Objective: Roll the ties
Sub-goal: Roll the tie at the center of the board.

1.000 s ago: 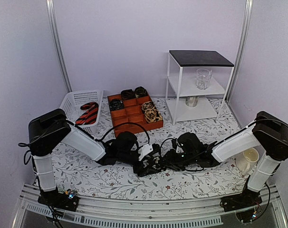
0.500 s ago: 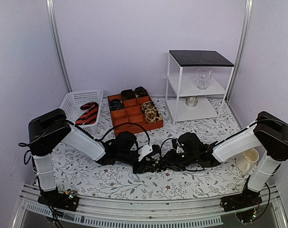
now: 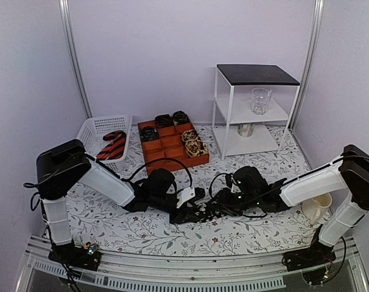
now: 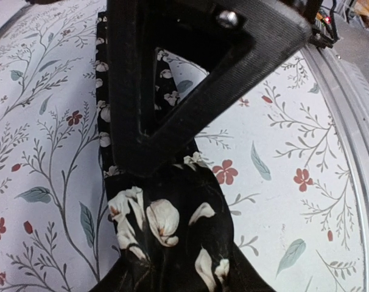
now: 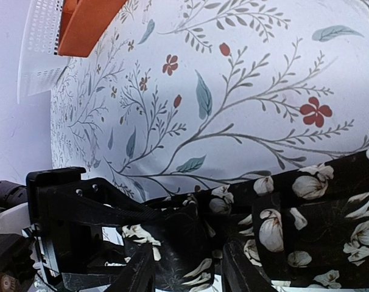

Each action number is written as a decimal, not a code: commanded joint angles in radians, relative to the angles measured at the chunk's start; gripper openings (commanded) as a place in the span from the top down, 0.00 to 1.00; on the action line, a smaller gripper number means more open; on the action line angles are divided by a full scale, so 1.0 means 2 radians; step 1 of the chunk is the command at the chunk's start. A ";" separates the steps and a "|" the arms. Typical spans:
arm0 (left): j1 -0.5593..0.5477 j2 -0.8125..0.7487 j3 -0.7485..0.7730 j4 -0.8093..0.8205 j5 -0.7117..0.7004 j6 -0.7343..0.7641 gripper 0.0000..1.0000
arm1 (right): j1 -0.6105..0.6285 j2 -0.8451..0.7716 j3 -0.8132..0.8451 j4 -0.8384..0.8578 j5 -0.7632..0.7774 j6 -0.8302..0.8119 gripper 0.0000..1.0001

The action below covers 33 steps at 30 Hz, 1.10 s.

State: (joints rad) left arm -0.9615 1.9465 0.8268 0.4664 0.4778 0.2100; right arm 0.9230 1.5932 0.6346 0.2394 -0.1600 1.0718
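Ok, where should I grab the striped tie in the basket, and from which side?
Probably its uppermost fold, coming straight down from above: the striped tie lies folded inside the white basket, whose walls block any sideways approach.

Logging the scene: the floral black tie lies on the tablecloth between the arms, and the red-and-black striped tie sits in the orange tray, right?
Not quite. The top external view shows the red-and-black striped tie in the white basket, left of the orange tray. The floral black tie does lie on the tablecloth, as you said.
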 commanded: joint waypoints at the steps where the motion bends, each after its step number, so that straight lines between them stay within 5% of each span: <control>1: 0.004 0.005 -0.004 -0.001 0.017 0.008 0.61 | -0.001 0.012 0.012 -0.011 -0.009 -0.015 0.62; 7: 0.004 0.005 -0.002 -0.002 0.004 0.006 0.58 | 0.000 0.042 0.023 -0.007 -0.028 -0.020 0.71; 11: 0.007 -0.004 -0.010 0.002 -0.018 -0.009 0.41 | 0.004 0.053 0.018 -0.007 -0.033 -0.018 0.77; 15: 0.007 -0.034 -0.026 -0.007 -0.041 -0.027 0.34 | 0.006 0.054 0.004 -0.005 -0.026 -0.017 0.77; 21: 0.008 -0.099 -0.079 -0.022 -0.074 -0.075 0.34 | 0.009 0.052 0.000 -0.001 -0.021 -0.021 0.78; 33: -0.008 -0.099 -0.133 0.036 -0.108 -0.220 0.95 | 0.009 0.037 -0.014 -0.003 -0.006 -0.032 0.77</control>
State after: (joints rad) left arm -0.9604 1.7042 0.5587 0.4709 0.2920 -0.1104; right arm 0.9302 1.6691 0.6350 0.2813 -0.1940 1.0313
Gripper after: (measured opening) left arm 0.119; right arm 0.228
